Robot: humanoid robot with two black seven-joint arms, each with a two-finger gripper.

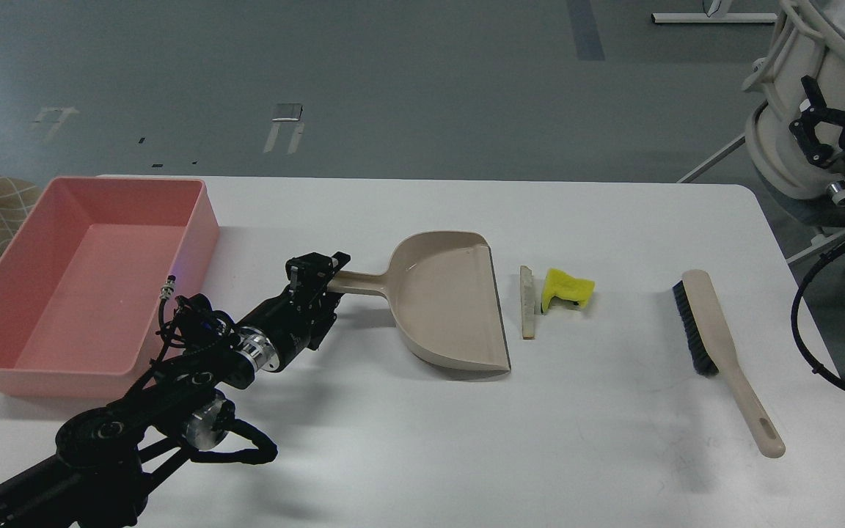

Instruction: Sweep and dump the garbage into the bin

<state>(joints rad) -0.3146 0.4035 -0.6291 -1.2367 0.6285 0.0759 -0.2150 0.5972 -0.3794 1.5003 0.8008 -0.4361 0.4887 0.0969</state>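
The yellow spongy chunk (568, 287) and the thin pale wedge slice (527, 302) lie side by side on the white table (422, 440), just right of the beige dustpan's (444, 301) open lip. The salmon-pink bin (206, 220) stands at the table's far left and holds nothing I can see. My left gripper (323, 282) is at the end of the dustpan's handle, its jaws apart above and below it. My right gripper (804, 117) is raised off the table's far right edge, open and empty.
A beige brush with black bristles (716, 337) lies at the right of the table, handle toward the front edge. A white machine stand (796, 88) and black cables (811, 323) are beyond the right edge.
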